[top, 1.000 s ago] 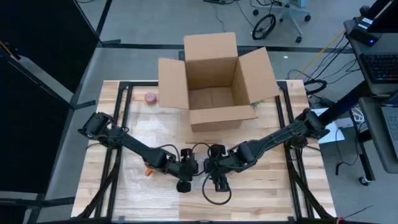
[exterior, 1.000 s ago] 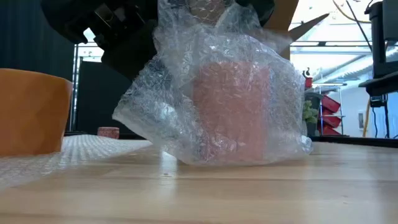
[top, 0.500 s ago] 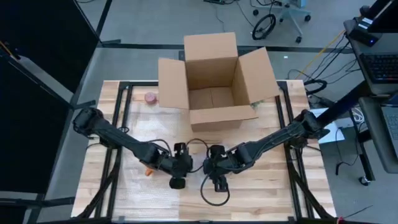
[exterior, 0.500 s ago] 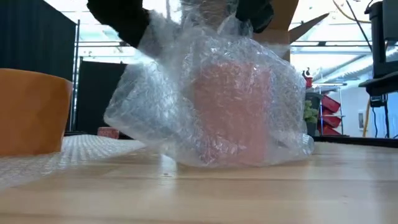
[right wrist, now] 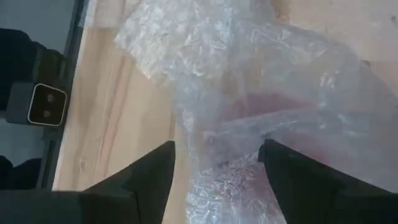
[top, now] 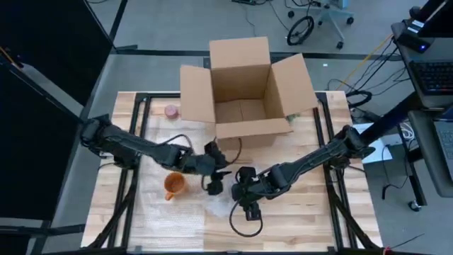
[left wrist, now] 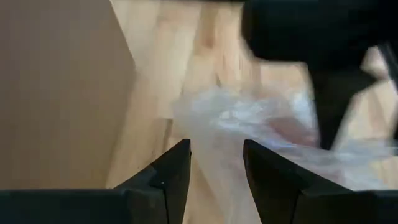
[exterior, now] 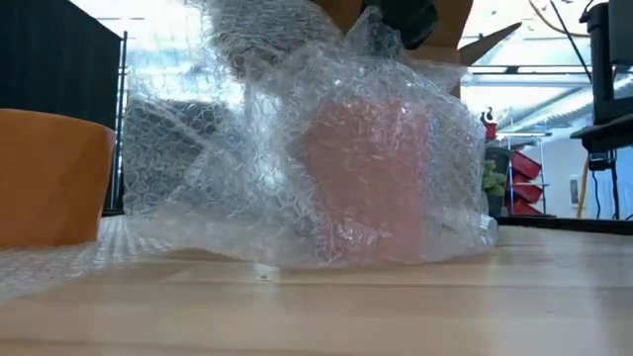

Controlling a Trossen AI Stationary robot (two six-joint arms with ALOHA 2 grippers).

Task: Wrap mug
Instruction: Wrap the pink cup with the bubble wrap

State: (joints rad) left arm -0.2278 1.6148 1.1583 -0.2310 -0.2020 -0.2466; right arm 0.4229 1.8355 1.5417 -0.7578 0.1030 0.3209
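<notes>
Found the pink mug upright on the counter, near its front middle, under loose bubble wrap. Saw the wrap now sagging wider and lower toward the orange cup than a moment before. Saw the right hand just above the mug, fingers spread wide, wrap bunched between them. Found the left hand moved away toward the cardboard box, fingers spread, holding nothing. Left the orange cup uncovered from above, just beside the wrap.
</notes>
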